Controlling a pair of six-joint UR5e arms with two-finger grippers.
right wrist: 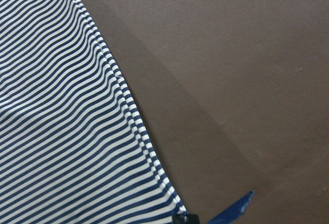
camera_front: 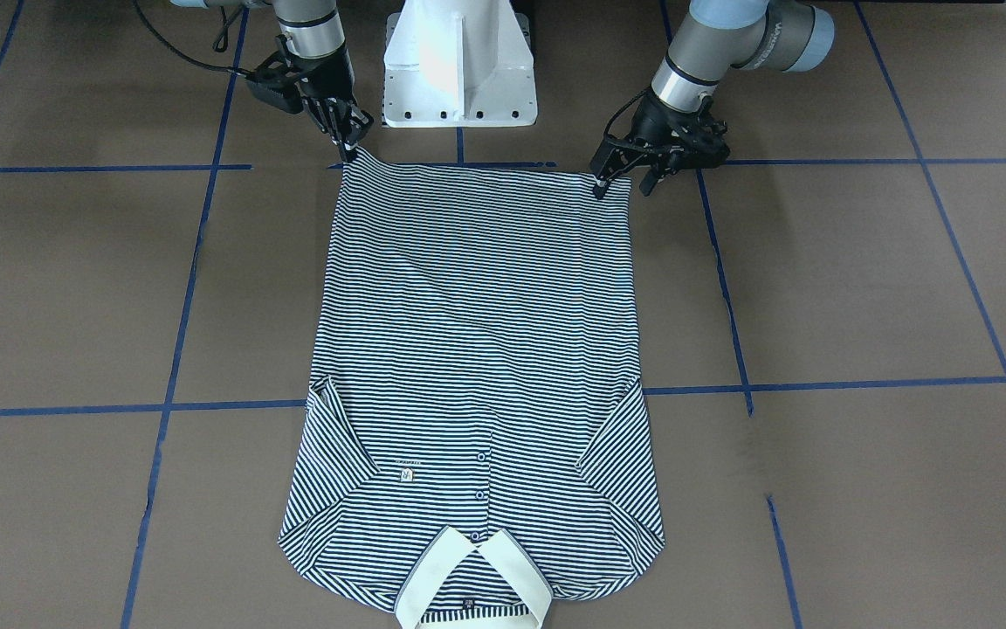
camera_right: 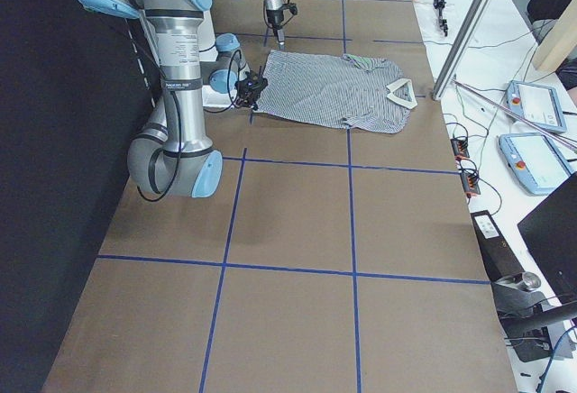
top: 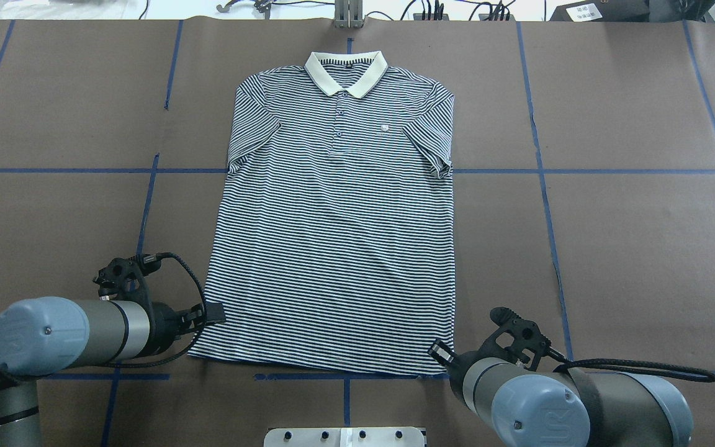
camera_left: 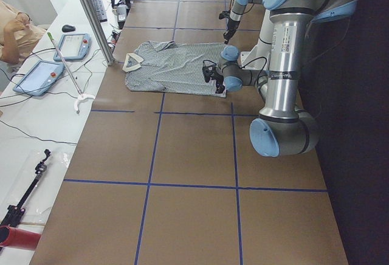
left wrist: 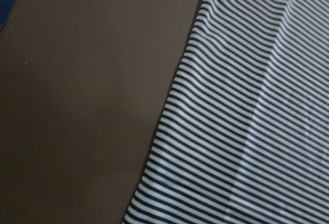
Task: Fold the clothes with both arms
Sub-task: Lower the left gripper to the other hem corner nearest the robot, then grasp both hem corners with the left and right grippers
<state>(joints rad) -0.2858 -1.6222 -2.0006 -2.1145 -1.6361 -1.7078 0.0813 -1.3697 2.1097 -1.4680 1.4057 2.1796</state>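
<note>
The navy-and-white striped polo shirt (camera_front: 477, 332) (top: 332, 248) lies flat and face up, with its cream collar (top: 346, 71) at the far side and its hem toward me. My left gripper (camera_front: 623, 188) (top: 211, 313) stands open at one hem corner, one finger over the cloth and one off it. At the other hem corner my right gripper (camera_front: 348, 150) (top: 438, 352) is shut on the shirt, and that corner is drawn up into a small peak. Both wrist views show the striped edge (left wrist: 247, 131) (right wrist: 67, 131) against brown table.
The white pedestal base (camera_front: 459, 70) stands between the arms just behind the hem. Blue tape lines (top: 550, 217) grid the brown table. Beyond the collar runs a white bench with tablets (camera_left: 73, 46), cables and an aluminium post (camera_left: 91, 16); a person's arm (camera_left: 12, 28) rests there.
</note>
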